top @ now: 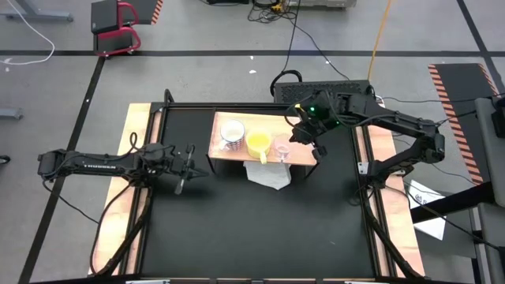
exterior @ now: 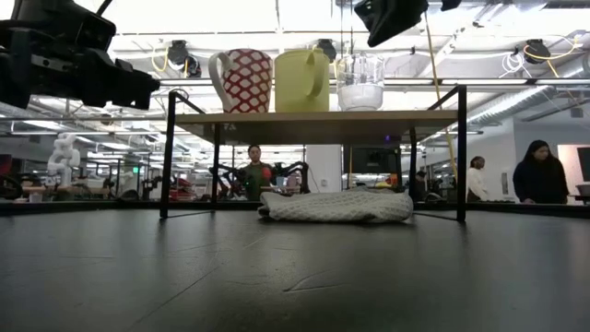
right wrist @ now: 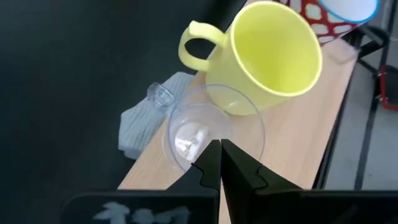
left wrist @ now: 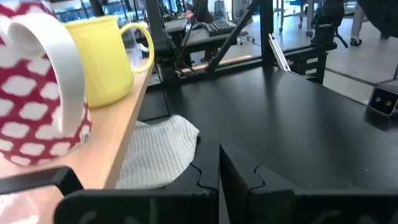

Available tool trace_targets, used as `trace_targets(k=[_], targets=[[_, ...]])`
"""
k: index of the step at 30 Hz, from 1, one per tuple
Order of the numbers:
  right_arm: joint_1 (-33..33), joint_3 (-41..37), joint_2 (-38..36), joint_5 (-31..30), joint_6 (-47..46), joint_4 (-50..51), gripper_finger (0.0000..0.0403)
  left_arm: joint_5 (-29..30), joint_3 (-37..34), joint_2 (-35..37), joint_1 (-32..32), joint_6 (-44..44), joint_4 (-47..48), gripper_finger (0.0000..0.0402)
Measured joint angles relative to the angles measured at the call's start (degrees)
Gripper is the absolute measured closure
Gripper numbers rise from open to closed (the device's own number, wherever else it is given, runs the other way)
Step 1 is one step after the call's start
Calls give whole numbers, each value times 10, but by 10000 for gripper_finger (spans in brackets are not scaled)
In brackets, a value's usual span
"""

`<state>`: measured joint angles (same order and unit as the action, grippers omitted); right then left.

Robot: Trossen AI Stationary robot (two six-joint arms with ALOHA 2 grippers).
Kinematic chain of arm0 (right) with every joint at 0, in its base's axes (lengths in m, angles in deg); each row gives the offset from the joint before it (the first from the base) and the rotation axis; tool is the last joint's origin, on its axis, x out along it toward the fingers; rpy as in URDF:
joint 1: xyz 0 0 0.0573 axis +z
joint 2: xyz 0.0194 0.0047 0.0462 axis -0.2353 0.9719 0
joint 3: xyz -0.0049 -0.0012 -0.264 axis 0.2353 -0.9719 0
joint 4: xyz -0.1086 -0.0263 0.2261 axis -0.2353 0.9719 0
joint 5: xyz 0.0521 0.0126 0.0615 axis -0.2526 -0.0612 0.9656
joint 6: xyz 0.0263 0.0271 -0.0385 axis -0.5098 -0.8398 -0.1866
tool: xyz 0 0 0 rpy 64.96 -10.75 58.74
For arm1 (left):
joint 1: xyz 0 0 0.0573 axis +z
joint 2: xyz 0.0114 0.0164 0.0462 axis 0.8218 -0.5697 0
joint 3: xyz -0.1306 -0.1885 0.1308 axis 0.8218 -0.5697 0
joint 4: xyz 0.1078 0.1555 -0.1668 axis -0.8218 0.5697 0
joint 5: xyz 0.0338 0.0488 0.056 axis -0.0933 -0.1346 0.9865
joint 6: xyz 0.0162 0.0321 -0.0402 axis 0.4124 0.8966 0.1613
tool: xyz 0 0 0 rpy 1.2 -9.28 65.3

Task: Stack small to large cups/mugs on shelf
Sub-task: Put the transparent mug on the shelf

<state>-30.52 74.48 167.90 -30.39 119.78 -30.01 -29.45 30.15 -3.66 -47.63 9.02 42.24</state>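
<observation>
All three vessels stand in a row on the shelf (top: 222, 152): the white patterned mug (exterior: 241, 80), the yellow mug (exterior: 301, 80), then the clear glass cup (exterior: 360, 83). The right gripper (top: 303, 136) hangs clenched and empty just above the glass cup. That cup looks light, slick and fragile; its rim seems the best hold. The left gripper (top: 183, 164) waits closed, beside the shelf's other end. A white cloth (exterior: 336, 205) lies under the shelf on the black table (exterior: 295, 277); people stand in the room beyond.
</observation>
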Motion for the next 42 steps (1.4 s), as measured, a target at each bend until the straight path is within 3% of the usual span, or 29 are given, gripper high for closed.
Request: trace_targets(k=[11, 21, 28, 36, 42], targets=[[16, 7, 0, 0, 31, 21, 403, 0, 0, 0, 0, -2, 16, 399], [28, 6, 0, 0, 5, -5, 395, 0, 0, 0, 0, -5, 16, 381], [27, 7, 0, 0, -32, -11, 355, 0, 0, 0, 0, -6, 16, 399], [27, 6, 0, 0, -30, -6, 300, 0, 0, 0, 0, -9, 16, 377], [27, 6, 3, 0, -20, -4, 283, 0, 0, 0, 0, -11, 17, 376]])
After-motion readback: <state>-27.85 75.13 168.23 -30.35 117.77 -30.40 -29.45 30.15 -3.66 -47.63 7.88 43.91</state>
